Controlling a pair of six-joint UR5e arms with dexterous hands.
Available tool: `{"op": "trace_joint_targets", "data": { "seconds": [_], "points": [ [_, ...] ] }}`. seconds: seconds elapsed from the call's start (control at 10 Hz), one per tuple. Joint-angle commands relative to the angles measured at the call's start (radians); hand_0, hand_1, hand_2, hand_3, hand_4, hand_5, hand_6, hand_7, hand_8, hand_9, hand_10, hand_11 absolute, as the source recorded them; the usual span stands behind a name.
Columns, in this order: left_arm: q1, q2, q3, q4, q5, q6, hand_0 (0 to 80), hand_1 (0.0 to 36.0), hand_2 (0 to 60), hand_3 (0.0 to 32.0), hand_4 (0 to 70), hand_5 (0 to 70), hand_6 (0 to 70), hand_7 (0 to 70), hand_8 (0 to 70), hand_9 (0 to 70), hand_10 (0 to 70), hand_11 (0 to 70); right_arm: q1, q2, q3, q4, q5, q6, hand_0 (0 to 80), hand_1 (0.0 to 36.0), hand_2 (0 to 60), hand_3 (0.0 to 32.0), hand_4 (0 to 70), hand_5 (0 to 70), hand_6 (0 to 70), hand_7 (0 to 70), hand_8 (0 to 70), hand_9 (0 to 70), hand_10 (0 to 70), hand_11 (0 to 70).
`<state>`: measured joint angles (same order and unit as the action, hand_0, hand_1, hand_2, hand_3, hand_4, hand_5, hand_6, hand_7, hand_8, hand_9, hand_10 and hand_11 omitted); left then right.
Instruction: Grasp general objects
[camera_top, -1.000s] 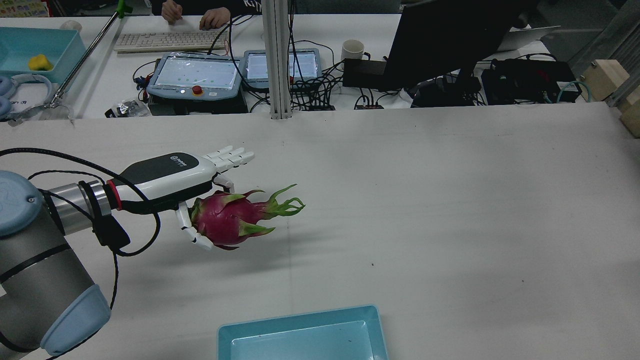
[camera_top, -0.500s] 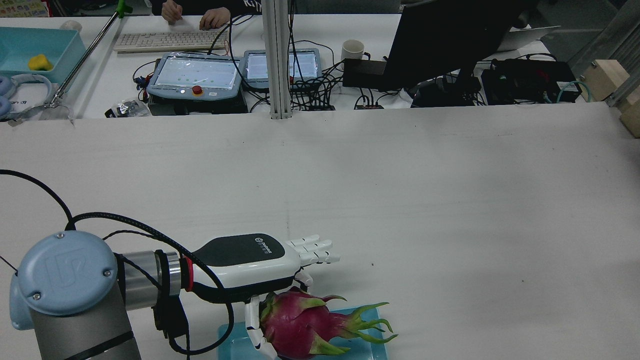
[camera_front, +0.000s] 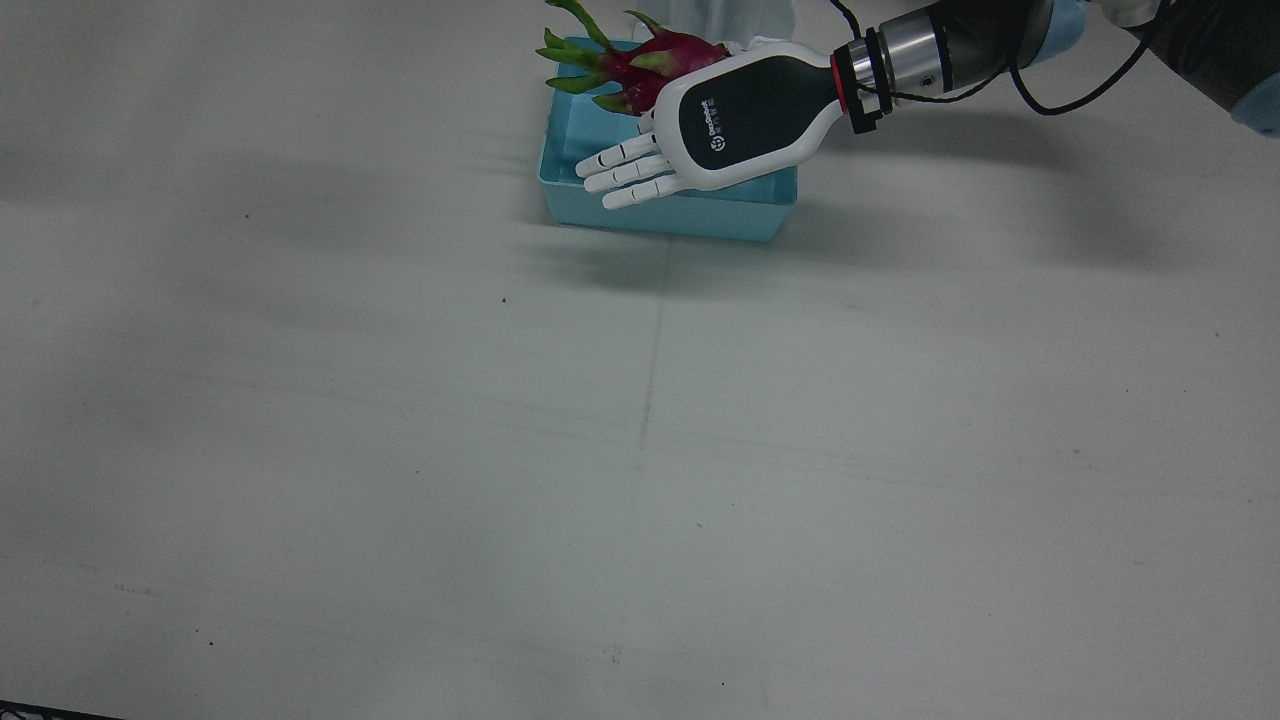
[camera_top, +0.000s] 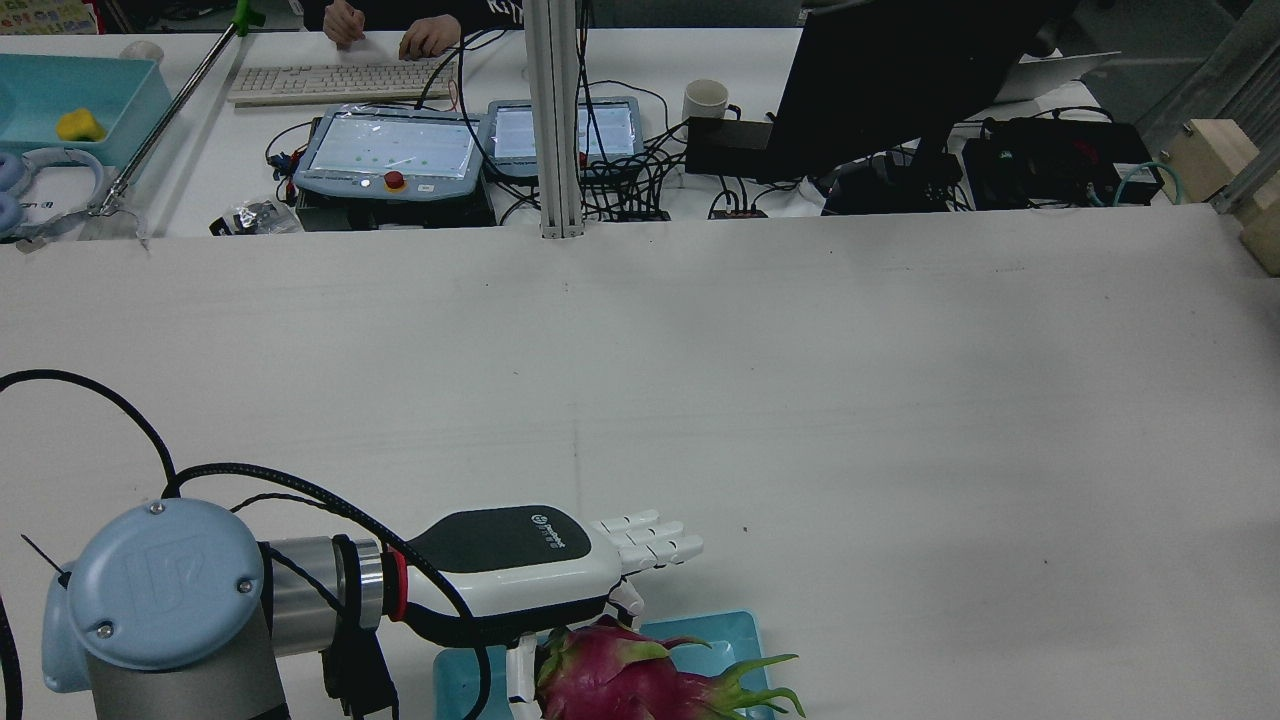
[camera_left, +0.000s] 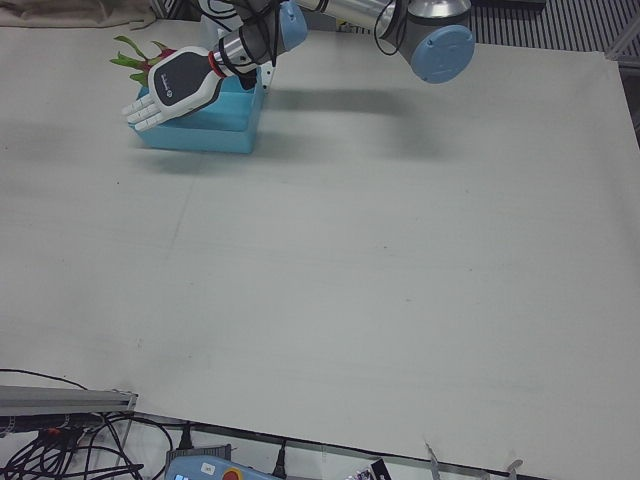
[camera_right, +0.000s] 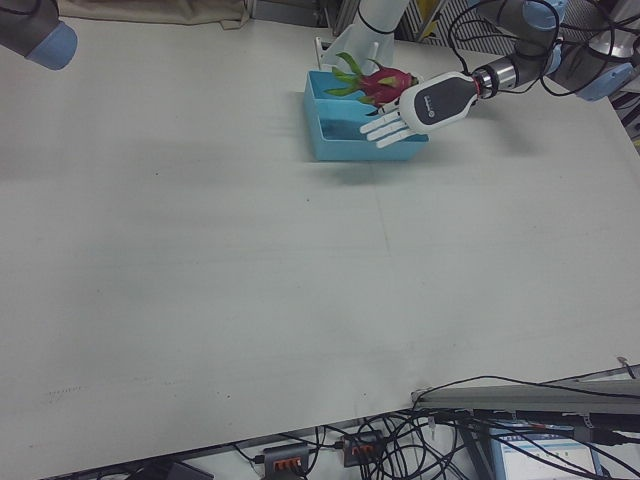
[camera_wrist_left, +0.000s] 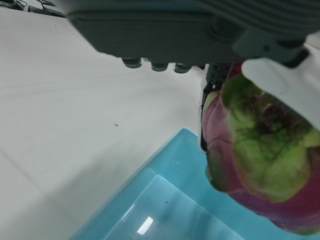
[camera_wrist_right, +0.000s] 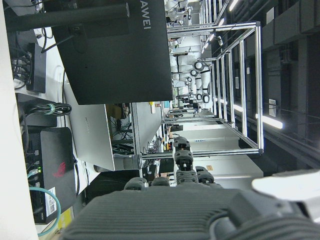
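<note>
Looking almost straight down, the front view puts the white-and-black left hand at 12 o'clock, palm down over the shallow light-blue plastic tray, its long fingers stretched flat while the magenta dragon fruit with green scales peeks out beyond it. From the rear, at 6 o'clock, the fruit shows pinched under the palm above the tray. The left hand's own camera reveals the thumb pressed against the fruit, with the tray floor beneath. The right hand's camera shows its dark palm, grip unclear.
</note>
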<state>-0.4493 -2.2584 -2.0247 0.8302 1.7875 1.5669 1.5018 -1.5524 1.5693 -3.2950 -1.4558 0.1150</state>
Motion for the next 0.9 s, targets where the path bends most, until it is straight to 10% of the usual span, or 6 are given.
{"op": "trace_joint_targets", "data": {
  "seconds": [0.0,0.3,0.6,0.8],
  "points": [
    [-0.008,-0.003,-0.003,0.029,-0.002,0.055,48.1,8.3,0.0,18.8,0.0,0.0,0.0,0.2,0.0,0.0,0.0,0.0,0.000,0.000,0.000,0.000,0.000,0.000,0.0,0.0,0.0,0.0,0.0,0.0,0.0,0.0,0.0,0.0,0.0,0.0],
    [-0.009,-0.006,0.000,0.029,-0.002,0.055,47.6,7.4,0.0,27.6,0.0,0.0,0.0,1.1,0.0,0.0,0.0,0.0,0.000,0.000,0.000,0.000,0.000,0.000,0.0,0.0,0.0,0.0,0.0,0.0,0.0,0.0,0.0,0.0,0.0,0.0],
    [-0.073,-0.006,0.033,-0.021,-0.002,0.035,46.5,6.8,0.0,20.0,0.0,0.0,0.0,2.7,0.0,0.0,0.0,0.0,0.000,0.000,0.000,0.000,0.000,0.000,0.0,0.0,0.0,0.0,0.0,0.0,0.0,0.0,0.0,0.0,0.0,0.0],
    [-0.150,-0.007,0.057,-0.043,-0.002,-0.032,46.9,7.7,0.0,24.8,0.0,0.0,0.0,0.7,0.0,0.0,0.0,0.0,0.000,0.000,0.002,0.000,0.000,0.000,0.0,0.0,0.0,0.0,0.0,0.0,0.0,0.0,0.0,0.0,0.0,0.0]
  ]
}}
